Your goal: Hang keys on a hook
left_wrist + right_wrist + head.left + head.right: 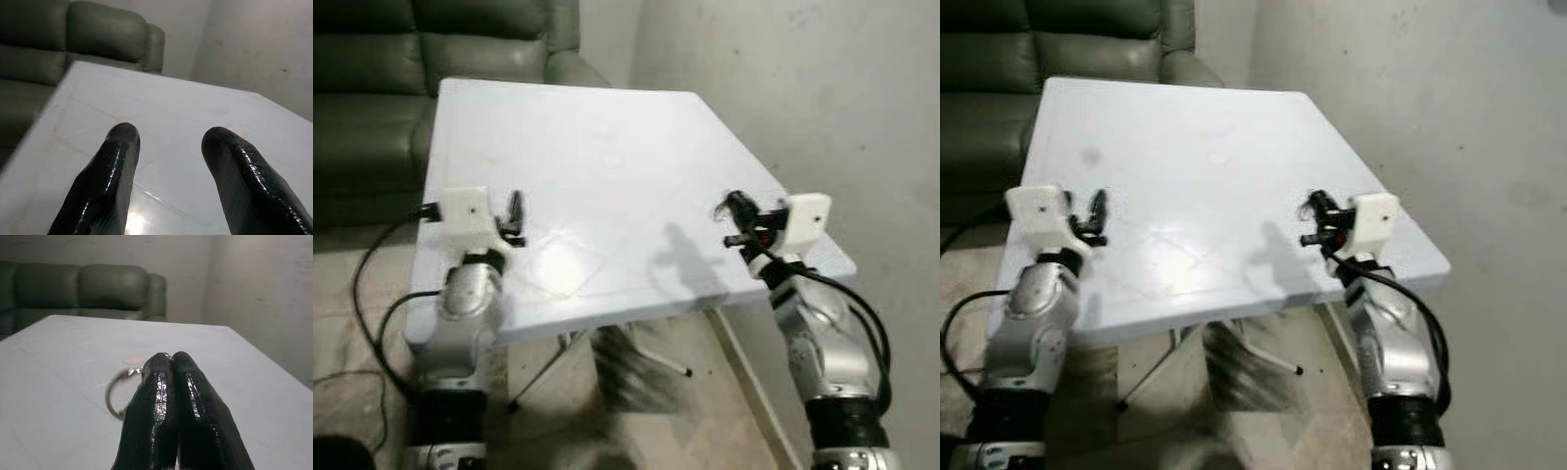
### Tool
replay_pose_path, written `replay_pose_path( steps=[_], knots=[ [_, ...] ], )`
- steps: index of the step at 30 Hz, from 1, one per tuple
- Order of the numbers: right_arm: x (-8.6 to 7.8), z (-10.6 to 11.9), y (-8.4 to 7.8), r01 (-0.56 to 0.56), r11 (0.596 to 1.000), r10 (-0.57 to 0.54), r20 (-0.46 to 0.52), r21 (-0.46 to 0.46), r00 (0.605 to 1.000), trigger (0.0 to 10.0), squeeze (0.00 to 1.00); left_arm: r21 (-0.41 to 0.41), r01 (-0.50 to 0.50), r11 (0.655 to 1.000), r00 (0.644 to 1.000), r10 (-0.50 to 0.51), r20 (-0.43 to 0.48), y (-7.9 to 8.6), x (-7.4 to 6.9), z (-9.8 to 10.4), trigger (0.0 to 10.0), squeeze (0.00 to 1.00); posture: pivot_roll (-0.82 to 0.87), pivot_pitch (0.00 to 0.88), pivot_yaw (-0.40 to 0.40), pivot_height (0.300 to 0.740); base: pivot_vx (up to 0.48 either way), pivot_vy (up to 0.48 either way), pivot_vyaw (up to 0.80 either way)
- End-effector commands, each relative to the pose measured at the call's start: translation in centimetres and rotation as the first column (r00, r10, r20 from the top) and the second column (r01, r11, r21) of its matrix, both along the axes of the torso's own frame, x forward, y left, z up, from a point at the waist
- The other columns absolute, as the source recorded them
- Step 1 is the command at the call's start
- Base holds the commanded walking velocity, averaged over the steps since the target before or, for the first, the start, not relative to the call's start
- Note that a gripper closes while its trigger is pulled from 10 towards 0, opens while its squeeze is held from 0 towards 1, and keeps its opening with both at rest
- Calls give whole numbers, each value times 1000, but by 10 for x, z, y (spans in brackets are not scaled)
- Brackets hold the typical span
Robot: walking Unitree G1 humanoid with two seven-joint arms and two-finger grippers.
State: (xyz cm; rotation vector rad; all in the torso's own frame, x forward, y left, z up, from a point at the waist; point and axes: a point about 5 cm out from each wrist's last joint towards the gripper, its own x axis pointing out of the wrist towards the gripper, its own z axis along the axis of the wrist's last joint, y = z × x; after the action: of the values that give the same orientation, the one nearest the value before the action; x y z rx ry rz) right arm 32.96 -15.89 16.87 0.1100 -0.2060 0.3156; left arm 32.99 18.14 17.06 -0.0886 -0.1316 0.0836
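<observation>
My right gripper (732, 208) hovers over the right edge of the white table (597, 166), shut on a metal key ring (117, 394) that sticks out beside its fingertips. Dark keys seem to hang at the fingers in the left eye view, but they are too small to make out. Over the table's left edge my left gripper (515, 211) is open, and its fingers (115, 171) hold nothing, with bare tabletop between them.
A dark green sofa (372, 69) stands behind the table on the left. A pale wall (803, 88) runs along the right side. The table's folding legs (607, 367) show below its front edge, and black cables (367, 294) trail on the floor at left.
</observation>
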Motion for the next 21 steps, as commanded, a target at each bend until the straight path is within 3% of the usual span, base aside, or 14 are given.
replay_pose_path(
  steps=[1, 14, 21],
  knots=[
    [0, 2, -12, 41, 999, -41, -3, 1, 999, 10000, 0, -16, 38, 999, 999, -38, -2, -13, 1, 2, 10000, 0, 105, 58, -97, 740, 0, 0, -606],
    [-4, 0, -12, 55, 998, -55, -5, -1, 998, 10000, 0, 12, 49, 999, 999, -49, -14, -14, 4, 2, 10000, 0, 77, 66, -86, 740, 0, 0, -595],
    [-7, 1, -18, 80, 997, -80, 0, -9, 997, 10000, 0, 1, 114, 993, 993, -114, -4, -19, 3, 2, 10000, 0, 62, 66, -74, 740, 0, 0, -587]
  ],
)
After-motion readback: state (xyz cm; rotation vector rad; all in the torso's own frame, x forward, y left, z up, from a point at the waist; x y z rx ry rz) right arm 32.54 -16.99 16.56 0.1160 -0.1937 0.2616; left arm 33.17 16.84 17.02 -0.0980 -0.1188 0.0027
